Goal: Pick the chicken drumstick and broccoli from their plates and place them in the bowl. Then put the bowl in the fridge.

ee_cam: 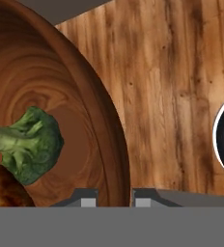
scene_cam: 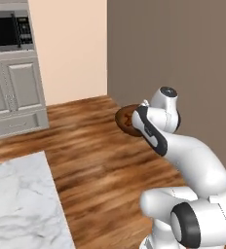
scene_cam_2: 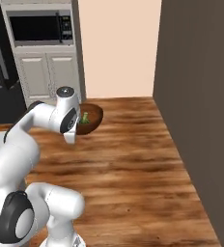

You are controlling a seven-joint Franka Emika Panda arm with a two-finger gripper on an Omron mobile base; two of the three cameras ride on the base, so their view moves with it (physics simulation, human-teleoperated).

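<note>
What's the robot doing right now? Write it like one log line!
phase: carrying | gripper: shut on bowl rim | in bowl: broccoli, chicken drumstick | below: wooden floor

A home kitchen. A microwave (scene_cam_2: 38, 28) sits built in above pale grey panelled cabinets (scene_cam_2: 49, 77), with a black fridge (scene_cam_2: 0, 62) just beside them. A marble counter (scene_cam: 22, 204) edges a wood plank floor (scene_cam_2: 133, 159), under peach and brown walls.
</note>
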